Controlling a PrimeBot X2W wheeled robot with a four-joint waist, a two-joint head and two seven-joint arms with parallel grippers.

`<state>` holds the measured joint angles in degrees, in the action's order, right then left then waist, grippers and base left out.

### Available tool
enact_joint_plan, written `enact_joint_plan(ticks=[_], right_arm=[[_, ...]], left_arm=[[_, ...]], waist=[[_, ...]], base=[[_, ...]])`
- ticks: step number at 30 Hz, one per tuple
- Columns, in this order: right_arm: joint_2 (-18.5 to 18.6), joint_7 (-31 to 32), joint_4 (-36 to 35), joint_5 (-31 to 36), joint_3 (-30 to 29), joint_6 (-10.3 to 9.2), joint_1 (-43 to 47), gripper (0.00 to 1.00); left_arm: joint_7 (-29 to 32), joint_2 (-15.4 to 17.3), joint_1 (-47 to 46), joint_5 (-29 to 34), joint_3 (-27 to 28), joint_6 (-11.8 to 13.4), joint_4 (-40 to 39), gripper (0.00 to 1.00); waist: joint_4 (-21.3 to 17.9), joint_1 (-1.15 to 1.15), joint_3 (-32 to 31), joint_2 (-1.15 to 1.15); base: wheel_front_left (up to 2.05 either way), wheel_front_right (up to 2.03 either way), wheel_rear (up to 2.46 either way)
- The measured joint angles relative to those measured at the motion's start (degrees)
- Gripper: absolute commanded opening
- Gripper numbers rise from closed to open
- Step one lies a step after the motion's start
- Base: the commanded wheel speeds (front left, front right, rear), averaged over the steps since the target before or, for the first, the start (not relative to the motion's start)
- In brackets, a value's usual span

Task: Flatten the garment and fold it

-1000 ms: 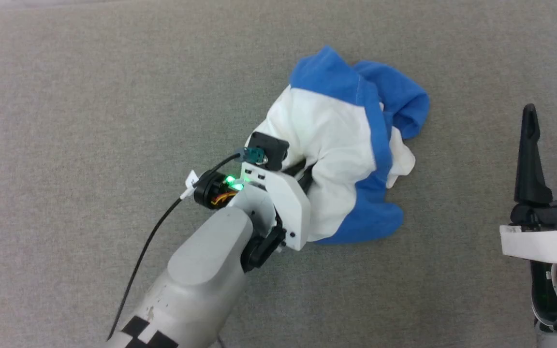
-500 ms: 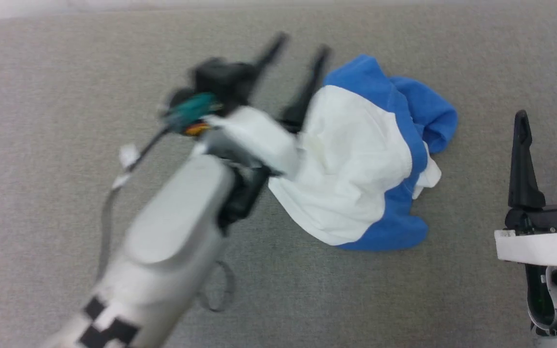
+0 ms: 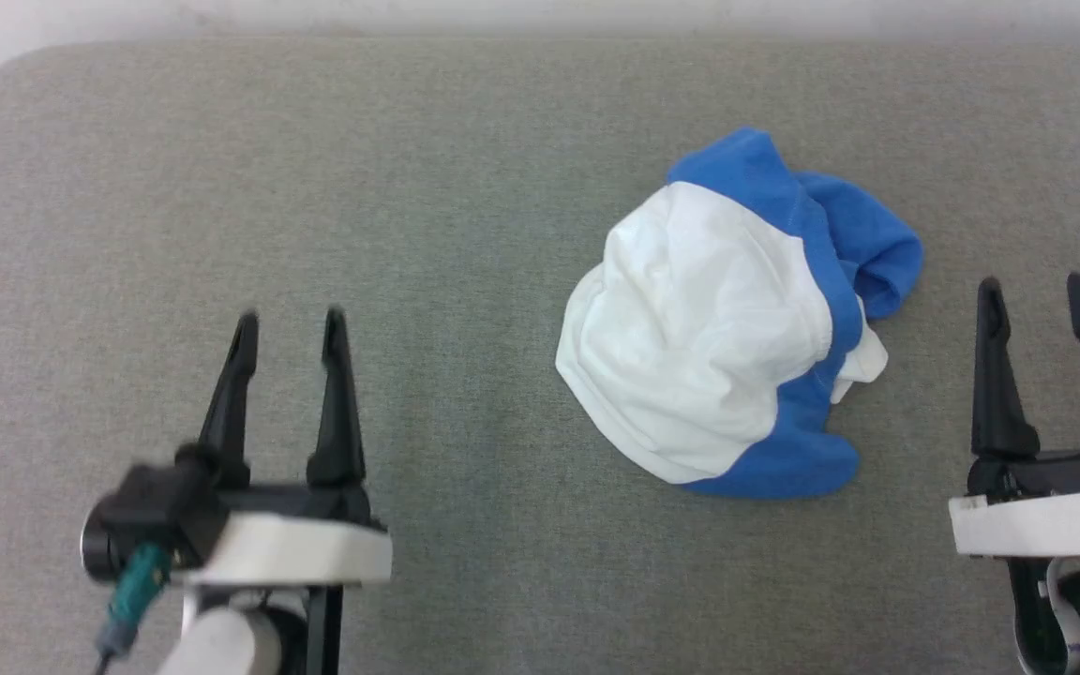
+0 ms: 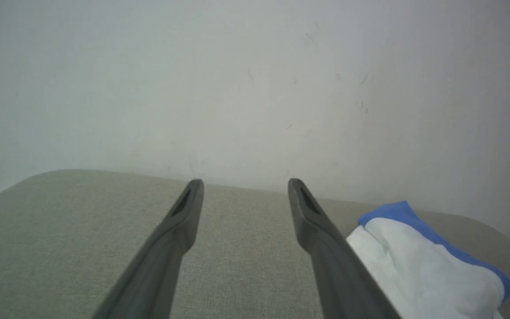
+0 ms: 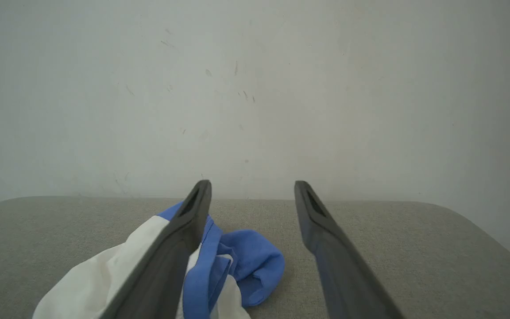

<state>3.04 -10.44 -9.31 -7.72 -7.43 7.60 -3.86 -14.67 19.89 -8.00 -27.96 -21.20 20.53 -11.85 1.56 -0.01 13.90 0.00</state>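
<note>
The garment (image 3: pixel 709 328), a white shirt with bright blue sleeves and trim, lies crumpled in a heap right of the middle of the grey padded surface. It also shows at the lower right of the left wrist view (image 4: pixel 419 261) and at the lower left of the right wrist view (image 5: pixel 237 261). My left gripper (image 3: pixel 289 323) stands open at the lower left, well apart from the garment, with nothing between its fingers. At the lower right my right gripper (image 3: pixel 1035 291) is open and empty too, a short way right of the heap.
The grey padded surface (image 3: pixel 409 187) has a rounded far-left corner and ends at a pale wall (image 4: pixel 255 88) along its far edge. A dark cable with a teal plug (image 3: pixel 127 591) hangs by my left wrist.
My left gripper has let go of the garment, opened and drawn back to the lower left. The garment has dropped into a heap. The camera has also shifted.
</note>
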Motion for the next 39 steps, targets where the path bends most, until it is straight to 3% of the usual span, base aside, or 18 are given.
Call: enact_joint_plan(ticks=[5, 13, 17, 24, 29, 35, 37, 38, 39], right_arm=[[0.00, 0.73, 0.80, -1.64, 0.29, 0.00, 2.30, 1.00], [0.65, 5.47, -0.04, -3.54, 0.53, 0.00, 1.02, 1.00], [6.49, 14.40, -1.09, -7.78, 3.02, 0.00, -6.02, 1.00], [17.81, 38.51, 5.26, -16.53, 6.90, -0.05, -20.15, 1.00], [19.62, 46.45, 9.65, -17.75, 7.16, -0.05, -23.99, 1.00], [20.79, 49.69, 12.29, -19.22, 7.39, -0.05, -24.66, 1.00], [20.35, 50.25, 12.65, -19.84, 7.14, -0.05, -24.66, 0.07], [20.18, 50.25, 12.57, -19.98, 7.08, -0.05, -24.66, 0.00], [20.11, 50.11, 12.37, -20.00, 6.97, -0.05, -24.68, 0.00]], left_arm=[[-0.04, -3.37, 7.28, 6.17, 1.47, 0.41, -1.60, 1.00], [-0.05, -9.27, 7.53, 9.98, 3.89, -4.37, -1.49, 1.00], [-0.04, -11.88, 6.45, 11.05, 5.08, -6.47, -1.05, 1.00], [-0.04, -15.48, 4.79, 12.87, 6.16, -9.96, 0.94, 1.00], [-0.04, -16.49, 3.33, 13.46, 6.12, -10.89, 1.69, 1.00], [-0.04, -16.69, 2.60, 13.18, 5.59, -10.95, 1.96, 1.00], [-0.04, -16.69, 2.41, 12.76, 5.24, -10.82, 1.92, 1.00], [-0.05, -16.69, 2.24, 12.66, 5.08, -10.70, 1.91, 1.00], [-0.05, -16.69, 2.06, 12.58, 5.00, -10.44, 1.90, 1.00]], waist=[[1.48, 0.00, 0.00, 0.00], [4.54, 0.00, 1.47, 0.00], [5.46, 0.01, 3.51, 0.00], [7.66, 0.02, 7.63, 0.00], [9.65, 0.02, 9.81, 0.00], [12.17, 0.02, 11.92, 0.00], [12.80, 0.02, 12.51, 0.00], [13.06, 0.02, 12.75, 0.00], [13.25, 0.02, 12.95, 0.00]], base=[[0.00, 0.00, 0.00], [0.00, 0.00, 0.00], [0.00, 0.00, 0.00], [0.00, 0.00, 0.00], [0.00, 0.00, 0.00], [0.00, 0.00, 0.00], [0.00, 0.00, 0.00], [0.00, 0.00, 0.00], [0.00, 0.00, 0.00]])
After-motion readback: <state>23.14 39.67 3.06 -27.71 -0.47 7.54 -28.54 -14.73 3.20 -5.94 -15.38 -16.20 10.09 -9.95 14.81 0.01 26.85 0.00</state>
